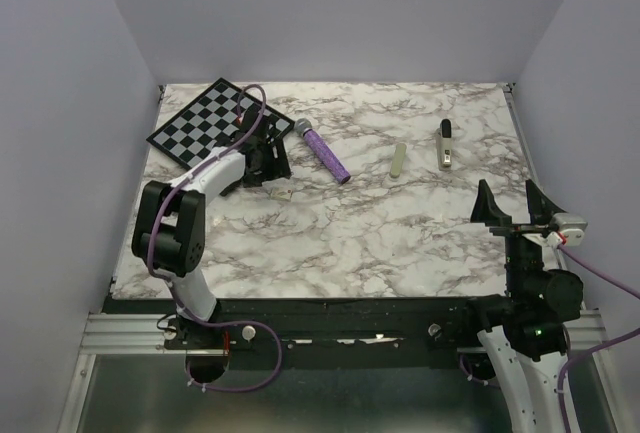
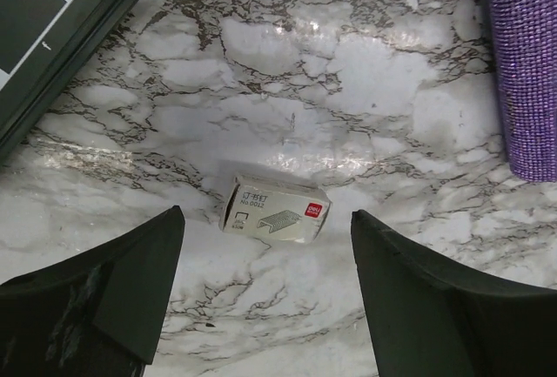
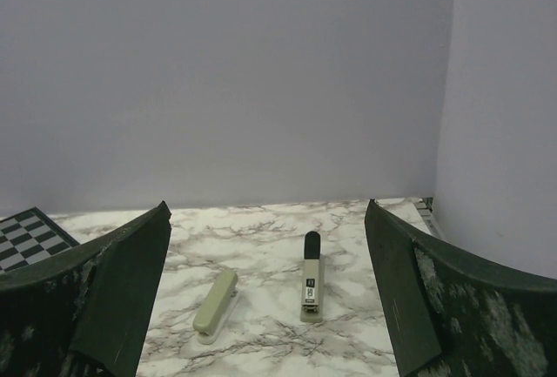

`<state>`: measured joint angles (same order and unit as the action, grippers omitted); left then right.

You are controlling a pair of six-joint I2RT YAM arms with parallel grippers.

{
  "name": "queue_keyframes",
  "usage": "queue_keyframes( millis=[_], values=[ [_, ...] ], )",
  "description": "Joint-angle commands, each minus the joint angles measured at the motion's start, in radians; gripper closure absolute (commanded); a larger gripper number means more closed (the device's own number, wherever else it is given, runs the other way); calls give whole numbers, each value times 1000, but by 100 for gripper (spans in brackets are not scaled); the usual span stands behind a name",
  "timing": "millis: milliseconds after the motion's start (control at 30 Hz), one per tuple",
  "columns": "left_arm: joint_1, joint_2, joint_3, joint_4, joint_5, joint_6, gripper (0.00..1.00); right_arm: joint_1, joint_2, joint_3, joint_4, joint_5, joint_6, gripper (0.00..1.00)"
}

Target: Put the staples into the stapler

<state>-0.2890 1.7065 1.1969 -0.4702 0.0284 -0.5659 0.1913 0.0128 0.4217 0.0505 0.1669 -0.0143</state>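
Staples: position cannot be told; no view shows a loose block.

A small cream box [image 2: 276,209], printed with a staple picture, lies flat on the marble tabletop [image 1: 400,233].

Left gripper [image 1: 268,156] hangs just above this box, released. Its fingers [image 2: 113,290] are spread wide, one on either side, and touch nothing.

Purple glitter cylinder [image 1: 322,150] lies just to the right of it, and the checkerboard [image 1: 205,121] is at the far left.

Pale green stapler [image 1: 399,161] and black-topped stapler [image 1: 445,144] lie side by side but apart at the far right, both flat.

Right gripper [image 1: 507,193] is raised over the near right edge, released and empty, and faces the staplers.
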Motion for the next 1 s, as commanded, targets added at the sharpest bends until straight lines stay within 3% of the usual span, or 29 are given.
queue_keyframes(
  millis=[0,333,433,600,667,967],
  values=[
    [4,83,56,-67,54,10,16,13,-191,-15,-5,-4,11,0],
    [4,203,127,-104,117,92,20,13,-188,-12,-1,-4,11,0],
    [4,234,141,-119,149,127,26,11,-177,0,-15,-6,11,0],
    [2,266,155,-134,186,184,28,13,-117,26,-43,-36,91,0],
    [2,272,159,-142,200,195,36,11,-91,45,-47,-75,111,0],
    [-48,257,135,-140,248,209,36,13,82,72,-98,-286,220,0]
  ],
)
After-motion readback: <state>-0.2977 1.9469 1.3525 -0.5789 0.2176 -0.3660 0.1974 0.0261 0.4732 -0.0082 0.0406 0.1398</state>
